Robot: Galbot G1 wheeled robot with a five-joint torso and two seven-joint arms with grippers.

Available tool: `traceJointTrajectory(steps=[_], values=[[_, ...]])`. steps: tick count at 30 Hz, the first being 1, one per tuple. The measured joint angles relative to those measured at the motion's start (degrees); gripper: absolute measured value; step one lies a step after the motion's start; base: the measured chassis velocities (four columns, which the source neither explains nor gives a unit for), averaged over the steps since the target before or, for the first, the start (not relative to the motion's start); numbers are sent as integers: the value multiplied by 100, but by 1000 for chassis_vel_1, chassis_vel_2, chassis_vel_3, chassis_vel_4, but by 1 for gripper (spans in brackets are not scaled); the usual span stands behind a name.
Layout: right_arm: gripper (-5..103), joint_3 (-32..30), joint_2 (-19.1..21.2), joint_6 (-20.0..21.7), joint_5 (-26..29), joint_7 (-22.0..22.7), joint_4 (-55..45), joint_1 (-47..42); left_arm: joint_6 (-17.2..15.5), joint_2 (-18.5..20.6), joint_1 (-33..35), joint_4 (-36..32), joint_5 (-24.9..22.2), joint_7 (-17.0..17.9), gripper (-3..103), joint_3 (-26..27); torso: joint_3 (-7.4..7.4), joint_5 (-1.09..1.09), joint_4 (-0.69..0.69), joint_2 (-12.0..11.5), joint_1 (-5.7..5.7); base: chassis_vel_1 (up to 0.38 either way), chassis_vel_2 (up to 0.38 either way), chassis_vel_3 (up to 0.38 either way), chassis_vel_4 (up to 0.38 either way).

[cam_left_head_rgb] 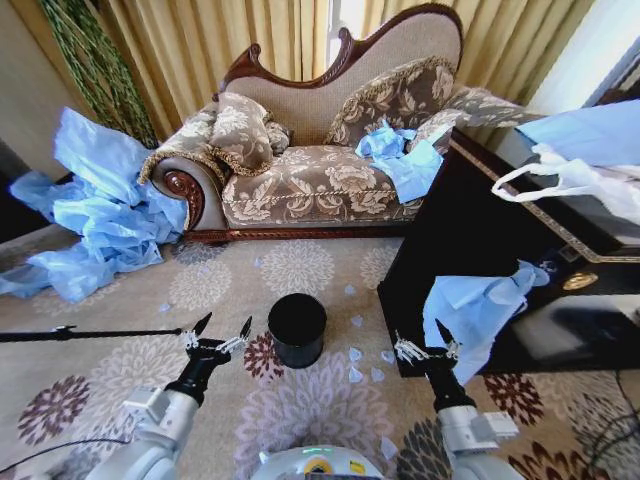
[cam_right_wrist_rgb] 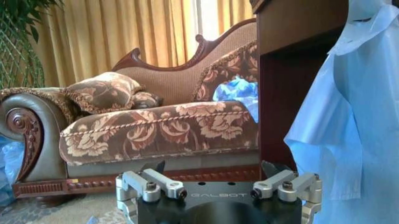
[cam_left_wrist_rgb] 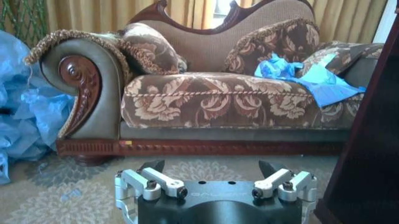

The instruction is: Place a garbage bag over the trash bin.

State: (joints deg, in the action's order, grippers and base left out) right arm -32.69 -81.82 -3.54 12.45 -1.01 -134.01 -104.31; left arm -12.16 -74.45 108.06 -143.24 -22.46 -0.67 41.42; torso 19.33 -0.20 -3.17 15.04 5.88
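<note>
garbage bag (cam_left_head_rgb: 478, 305) draping table edge (cam_left_head_rgb: 520, 195), trash bin (cam_left_head_rgb: 297, 329) uncovered

One trash bin (cam_left_head_rgb: 297, 328) on the rug; beside it, two grippers, left (cam_left_head_rgb: 218, 332) and right (cam_left_head_rgb: 425, 341), both spread; beyond it, one sofa (cam_left_head_rgb: 320, 175) bearing several cushions

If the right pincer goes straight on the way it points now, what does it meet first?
Probably the dark table, or the garbage bag hanging beside it. The open right pincer points toward both; depth is unclear.
</note>
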Motion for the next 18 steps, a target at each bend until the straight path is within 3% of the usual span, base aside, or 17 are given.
traceJointTrajectory(steps=[18], values=[[100,15,-6,-27,-11,-8,22,13,-55,20,-12,0,-133,6,100,-19,0,0,0,0,0,0,0,0,0]])
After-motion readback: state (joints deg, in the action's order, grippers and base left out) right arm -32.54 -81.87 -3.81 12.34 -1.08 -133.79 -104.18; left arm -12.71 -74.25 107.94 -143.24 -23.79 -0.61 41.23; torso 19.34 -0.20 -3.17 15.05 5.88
